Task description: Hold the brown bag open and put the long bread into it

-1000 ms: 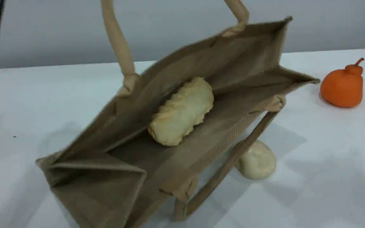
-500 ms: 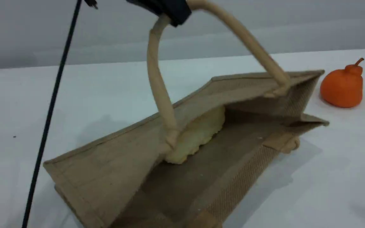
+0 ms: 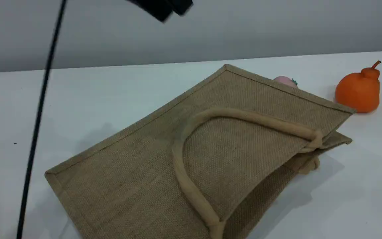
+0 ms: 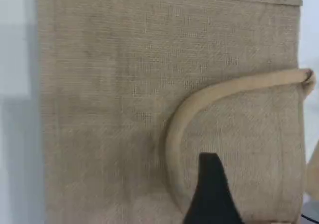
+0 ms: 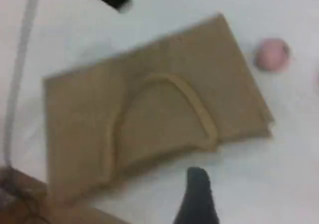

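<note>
Brown bag (image 3: 138, 172) lies flat on its side on the white table (image 3: 111, 93), its burlap face turned up and its mouth toward the right, where the 2 layers of the opening part slightly at the corner. 1 beige handle (image 3: 184, 186) rests in a loop on that upper face, touching the cloth along its whole length; a bit of the other handle (image 3: 310, 164) shows under the right edge. The long bread cannot be seen in any view, and the closed bag gives no sign of where it is.

The left gripper (image 3: 164, 7) hangs above the bag near the top edge of the scene view, dark and blurred, clear of the handle and holding nothing. In the left wrist view only 1 dark fingertip (image 4: 212, 194) shows, over the handle's loop (image 4: 174, 134), so the spread of its jaws cannot be read from the pictures. The right gripper (image 5: 197, 199) shows as 1 dark fingertip in its own blurred view, over bare table just in front of the bag (image 5: 149, 114), touching nothing; its spread cannot be seen either.

An orange pear-shaped fruit (image 3: 358, 91) stands on the table to the right of the bag, apart from it. A small pink round thing (image 3: 285, 80) peeks out behind the bag's far edge. A thin black cable (image 3: 38, 119) runs down the left side of the scene view.
</note>
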Controlling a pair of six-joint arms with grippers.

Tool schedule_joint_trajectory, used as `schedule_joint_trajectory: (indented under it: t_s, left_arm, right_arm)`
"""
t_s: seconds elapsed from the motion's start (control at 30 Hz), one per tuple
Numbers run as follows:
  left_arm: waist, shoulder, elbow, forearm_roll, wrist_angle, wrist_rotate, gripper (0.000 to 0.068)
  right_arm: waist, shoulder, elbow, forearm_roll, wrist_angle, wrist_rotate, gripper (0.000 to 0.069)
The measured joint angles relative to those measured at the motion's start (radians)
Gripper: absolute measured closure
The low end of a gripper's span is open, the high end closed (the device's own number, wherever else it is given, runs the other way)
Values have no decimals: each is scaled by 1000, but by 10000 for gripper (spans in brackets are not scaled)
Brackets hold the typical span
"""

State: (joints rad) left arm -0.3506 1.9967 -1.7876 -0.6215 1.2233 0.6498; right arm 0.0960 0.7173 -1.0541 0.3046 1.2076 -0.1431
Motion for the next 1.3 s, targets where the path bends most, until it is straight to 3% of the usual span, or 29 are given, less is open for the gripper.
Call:
schedule_joint_trajectory:
  t_s: [0.17,0.27,0.63,0.83,1.13,1.3]
  left_arm:
    - [-1,-113,0,6,0,-41,232]
    - [-1,-187,0,50,2,-64,232]
    - [-7,-499,0,74,2,-139,232]
    - [-13,-688,21,152,3,-215,232]
    - [-13,-1071,350,207,0,-225,232]
    - [-12,-1333,587,287,-1,-340,232]
  right_arm:
    - [0,-98,23,-174,15,90,248]
    - [0,-189,65,-235,16,143,276]
    - [0,-575,239,-197,16,220,345]
    - [0,-719,321,-208,16,217,345]
    - [0,-717,434,-223,14,160,343]
    - [0,-717,437,-254,12,157,342]
